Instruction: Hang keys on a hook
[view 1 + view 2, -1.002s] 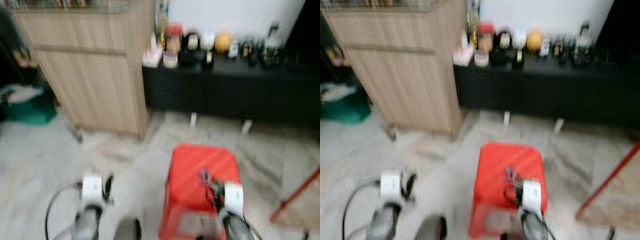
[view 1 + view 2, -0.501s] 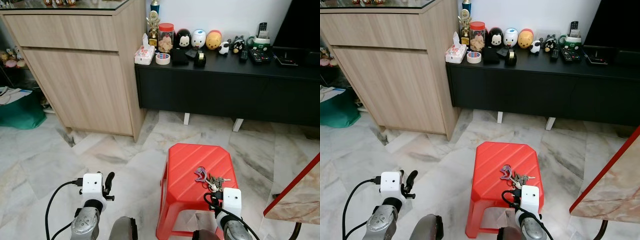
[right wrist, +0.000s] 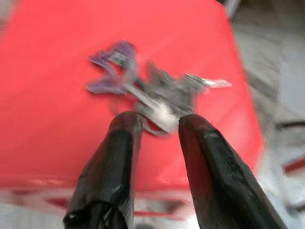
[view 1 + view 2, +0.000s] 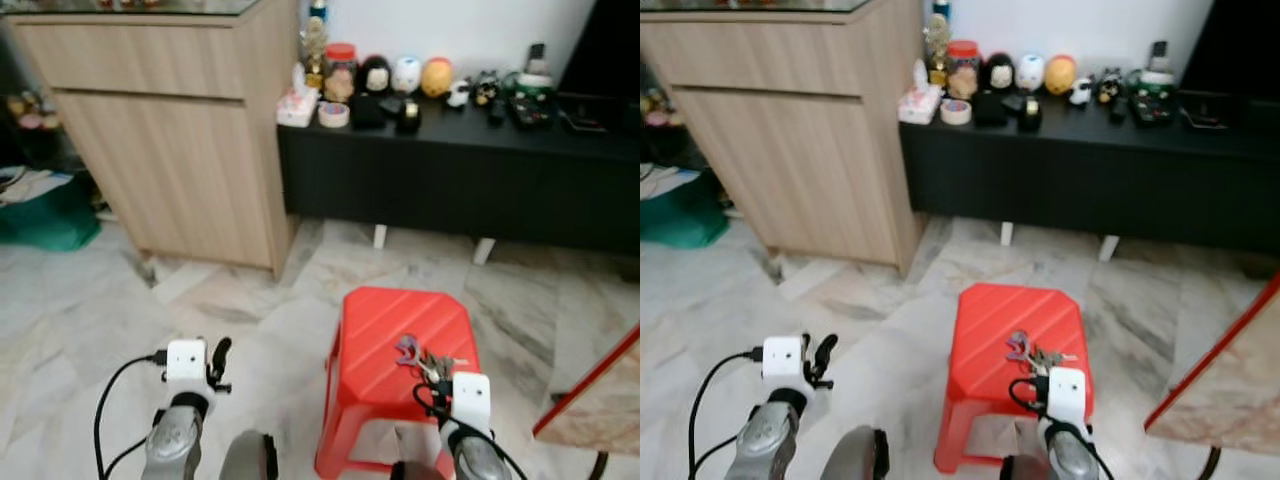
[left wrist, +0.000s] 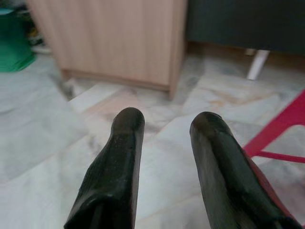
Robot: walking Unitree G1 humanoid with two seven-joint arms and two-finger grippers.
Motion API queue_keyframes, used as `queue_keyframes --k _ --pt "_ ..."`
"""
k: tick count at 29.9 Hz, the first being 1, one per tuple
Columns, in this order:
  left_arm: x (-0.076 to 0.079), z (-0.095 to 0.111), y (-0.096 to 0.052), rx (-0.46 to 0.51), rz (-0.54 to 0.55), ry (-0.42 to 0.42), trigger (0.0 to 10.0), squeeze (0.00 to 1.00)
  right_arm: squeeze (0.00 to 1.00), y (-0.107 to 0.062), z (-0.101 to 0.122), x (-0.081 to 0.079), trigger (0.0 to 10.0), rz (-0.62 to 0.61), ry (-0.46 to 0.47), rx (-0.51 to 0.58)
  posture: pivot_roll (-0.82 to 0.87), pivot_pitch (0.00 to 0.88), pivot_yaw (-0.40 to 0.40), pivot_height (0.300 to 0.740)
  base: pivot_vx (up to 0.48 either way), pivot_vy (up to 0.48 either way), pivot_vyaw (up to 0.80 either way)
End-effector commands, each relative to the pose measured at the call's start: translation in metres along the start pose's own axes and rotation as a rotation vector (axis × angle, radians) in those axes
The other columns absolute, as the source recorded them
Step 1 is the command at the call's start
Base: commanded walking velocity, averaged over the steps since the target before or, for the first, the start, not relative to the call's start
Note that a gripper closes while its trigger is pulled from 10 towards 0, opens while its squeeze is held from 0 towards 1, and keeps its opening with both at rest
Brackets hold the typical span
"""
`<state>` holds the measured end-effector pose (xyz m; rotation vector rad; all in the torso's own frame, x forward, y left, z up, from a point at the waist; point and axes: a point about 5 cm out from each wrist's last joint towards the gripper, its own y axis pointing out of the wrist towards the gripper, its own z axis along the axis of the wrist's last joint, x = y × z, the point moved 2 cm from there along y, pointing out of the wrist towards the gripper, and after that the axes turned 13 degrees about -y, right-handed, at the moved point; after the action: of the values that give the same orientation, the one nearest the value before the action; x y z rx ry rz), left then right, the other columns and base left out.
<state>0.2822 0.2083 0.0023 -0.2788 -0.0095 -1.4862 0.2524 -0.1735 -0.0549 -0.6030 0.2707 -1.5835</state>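
Note:
A bunch of keys [image 4: 425,362] with a purple ring lies on top of a red plastic stool [image 4: 385,330], toward its near right side. In the right wrist view the keys [image 3: 157,93] sit just beyond my right gripper [image 3: 159,121], which is open, its two black fingers on either side of the nearest key and nothing held. My right wrist [image 4: 470,400] hangs over the stool's near edge. My left gripper [image 5: 167,119] is open and empty, low over the marble floor to the left of the stool.
A light wooden cabinet [image 4: 170,130] stands at the back left. Beside it is a low black sideboard [image 4: 460,170] carrying toys, a jar and remotes. A green bag [image 4: 45,215] lies far left. A red-edged table corner [image 4: 590,390] juts in at the right.
The whole picture has shifted slightly with the camera and gone from blurred to sharp and back to soft. Both arms and the keys keep their places relative to the stool.

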Motion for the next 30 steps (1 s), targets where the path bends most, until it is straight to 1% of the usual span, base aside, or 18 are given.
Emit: queue_keyframes --k 1,8,26,30 --pt "0.001 -0.002 0.0 -0.009 0.002 -0.014 10.0 0.0 0.0 -0.0005 -0.0008 0.0006 10.0 -0.005 0.01 0.0 -0.01 0.038 -0.013 0.627 0.0 0.0 0.0" --pt "-0.0003 0.0002 0.0018 -0.004 0.005 -0.017 10.0 0.0 0.0 -0.0017 -0.0036 -0.0013 10.0 0.0 0.008 -0.009 0.0 0.04 -0.016 0.627 0.215 0.0 0.0" --pt "-0.0014 -0.0003 0.0015 -0.005 0.007 -0.015 10.0 0.0 0.0 -0.0011 -0.0024 -0.0026 10.0 0.003 0.007 -0.009 0.0 0.04 -0.018 0.627 0.274 0.0 0.0" --pt "-0.0022 0.0002 0.002 -0.003 0.015 -0.01 10.0 0.0 0.0 -0.0009 -0.0025 -0.0051 10.0 0.02 0.009 -0.014 0.0 0.041 -0.018 0.627 0.214 0.0 0.0"
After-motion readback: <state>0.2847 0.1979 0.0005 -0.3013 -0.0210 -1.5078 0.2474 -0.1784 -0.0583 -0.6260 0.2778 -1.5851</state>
